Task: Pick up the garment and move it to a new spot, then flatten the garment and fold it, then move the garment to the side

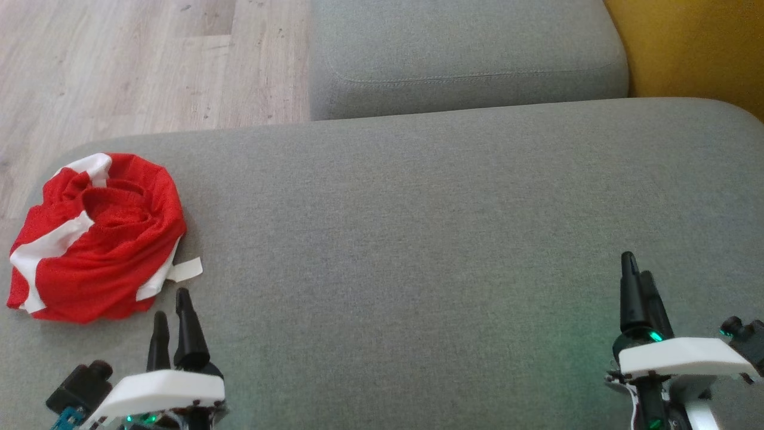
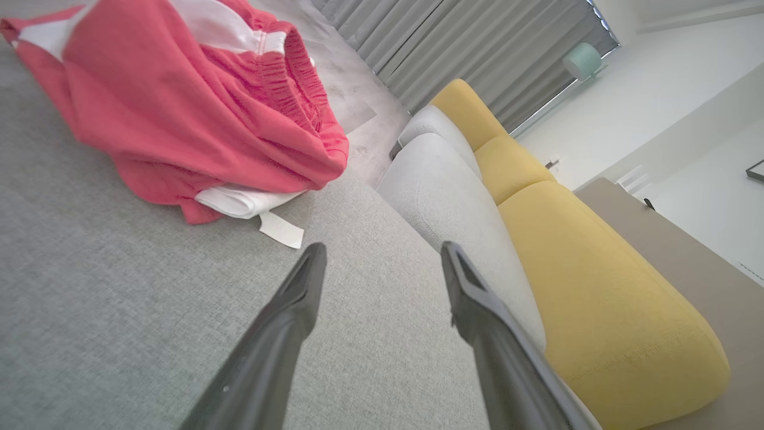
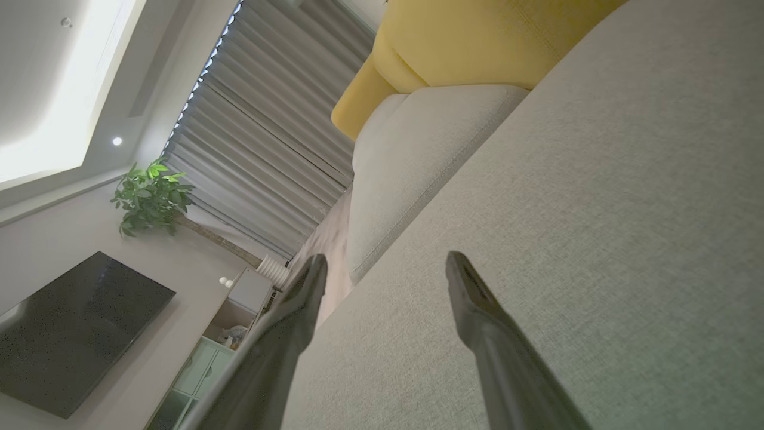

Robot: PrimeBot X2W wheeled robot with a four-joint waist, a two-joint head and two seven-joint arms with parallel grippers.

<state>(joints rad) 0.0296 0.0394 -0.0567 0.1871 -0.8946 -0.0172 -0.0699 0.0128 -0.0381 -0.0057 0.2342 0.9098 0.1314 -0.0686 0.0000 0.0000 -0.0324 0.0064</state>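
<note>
Red-and-white garment [image 1: 95, 239] lies crumpled in a heap at the 9 o'clock edge of the grey sofa cushion [image 1: 418, 239], with its white label [image 1: 186, 270] lying flat on the fabric at the heap's 4 o'clock. Left gripper [image 1: 171, 303] sits at 7 o'clock in the head view, fingers spread apart and empty, tips near the label, garment at their 11 o'clock, not touching. Right gripper [image 1: 637, 265] sits at 5 o'clock, fingers also spread wide and empty over the cushion, well apart from the garment.
</note>
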